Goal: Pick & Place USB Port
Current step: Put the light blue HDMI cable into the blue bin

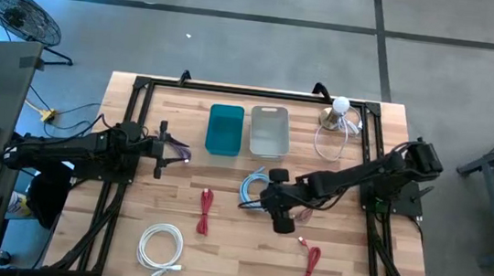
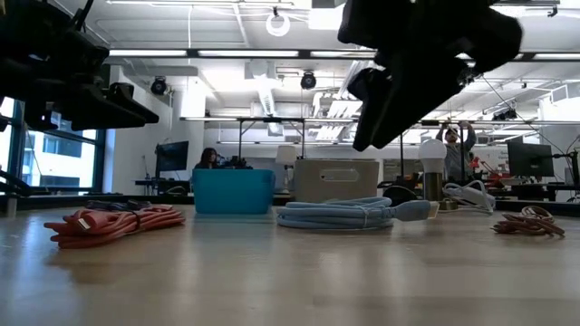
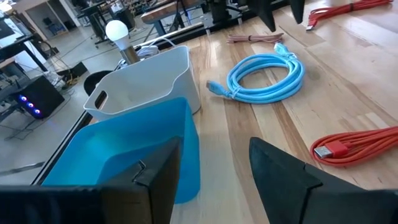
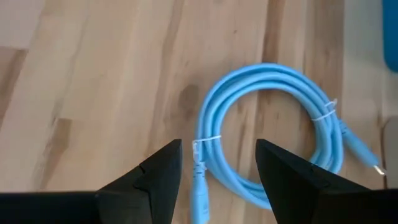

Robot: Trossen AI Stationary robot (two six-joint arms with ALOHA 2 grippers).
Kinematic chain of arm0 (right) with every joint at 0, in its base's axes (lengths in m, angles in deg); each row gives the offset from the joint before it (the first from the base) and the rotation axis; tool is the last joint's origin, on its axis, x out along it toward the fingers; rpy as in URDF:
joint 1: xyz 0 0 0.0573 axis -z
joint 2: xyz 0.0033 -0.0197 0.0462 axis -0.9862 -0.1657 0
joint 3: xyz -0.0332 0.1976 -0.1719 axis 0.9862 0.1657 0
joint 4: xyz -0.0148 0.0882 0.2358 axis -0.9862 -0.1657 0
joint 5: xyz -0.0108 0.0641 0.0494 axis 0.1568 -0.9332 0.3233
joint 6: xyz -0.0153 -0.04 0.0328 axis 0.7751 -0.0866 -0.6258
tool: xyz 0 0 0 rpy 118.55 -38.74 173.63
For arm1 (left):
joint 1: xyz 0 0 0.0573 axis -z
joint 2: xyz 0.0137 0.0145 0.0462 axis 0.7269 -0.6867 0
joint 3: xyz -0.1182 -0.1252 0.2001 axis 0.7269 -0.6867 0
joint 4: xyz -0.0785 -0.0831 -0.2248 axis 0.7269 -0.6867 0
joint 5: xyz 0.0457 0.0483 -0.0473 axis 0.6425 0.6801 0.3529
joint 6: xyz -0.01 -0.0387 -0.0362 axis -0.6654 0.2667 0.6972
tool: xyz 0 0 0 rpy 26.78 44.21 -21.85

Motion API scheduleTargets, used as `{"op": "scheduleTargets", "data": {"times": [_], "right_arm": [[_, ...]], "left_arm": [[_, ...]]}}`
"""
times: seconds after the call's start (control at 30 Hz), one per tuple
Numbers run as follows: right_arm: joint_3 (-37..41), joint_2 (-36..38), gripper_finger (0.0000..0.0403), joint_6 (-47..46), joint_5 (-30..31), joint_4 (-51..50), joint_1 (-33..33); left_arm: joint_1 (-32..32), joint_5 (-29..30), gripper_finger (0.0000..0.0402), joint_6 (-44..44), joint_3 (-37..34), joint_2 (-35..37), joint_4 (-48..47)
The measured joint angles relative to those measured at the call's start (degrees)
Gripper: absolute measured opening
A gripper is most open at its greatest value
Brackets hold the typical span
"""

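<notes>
High view. Wooden table [image 1: 345, 259] with a black frame. Blue bin [image 1: 225, 128] and grey bin [image 1: 269, 129] side by side at the far middle. Lamp with white bulb [image 1: 339, 111] at the far right corner, a clear cable looped beside it. Light blue coiled cable [image 1: 253, 186] at centre, just in front of the grey bin. Red cable [image 1: 205, 211] left of centre; second red cable [image 1: 309, 266] near the front right; white coiled cable [image 1: 161, 245] at the front left. Left gripper [image 1: 181, 152] just left of the blue bin, empty. Right gripper [image 1: 266, 197] above the light blue cable.

Low view. Red cable [image 2: 113, 223] at left, light blue cable [image 2: 353, 214] in the middle, both lying flat. Blue bin [image 2: 234, 191] and grey bin [image 2: 336, 180] behind. Both arms hang dark overhead, clear of the tabletop. People show in the room beyond.

Left wrist view. Fingers [image 3: 280, 168] spread apart, nothing between them. Blue bin [image 3: 124, 155] directly ahead, grey bin [image 3: 146, 84] behind it, light blue cable [image 3: 264, 78] and red cable [image 3: 357, 146] on the wood beyond.

Right wrist view. Fingers [image 4: 286, 171] half open, released, empty. Light blue cable [image 4: 267, 130] lies below, one plug end between the two fingers, untouched.
</notes>
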Motion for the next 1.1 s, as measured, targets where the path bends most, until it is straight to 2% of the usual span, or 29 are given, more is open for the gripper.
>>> {"op": "scheduleTargets", "data": {"times": [0.2, 0.67, 1.1], "right_arm": [[0.1, -1.2, 0.0197, -1.6, -0.7, 1.3, 1.8], [0.1, -7.7, 0.0197, -3.0, -6.4, 4.9, 2.2], [0.1, -8.6, 0.0197, -3.0, -7.9, 5.9, 3.7]], "left_arm": [[0.0, -0.4, 0.0187, 0.0, 0.0, 0.0, 0.0], [0.0, -1.7, 0.0187, -0.4, 0.1, 0.0, -0.1], [0.0, -1.7, 0.0187, -0.2, 0.1, 0.0, -0.1]]}}
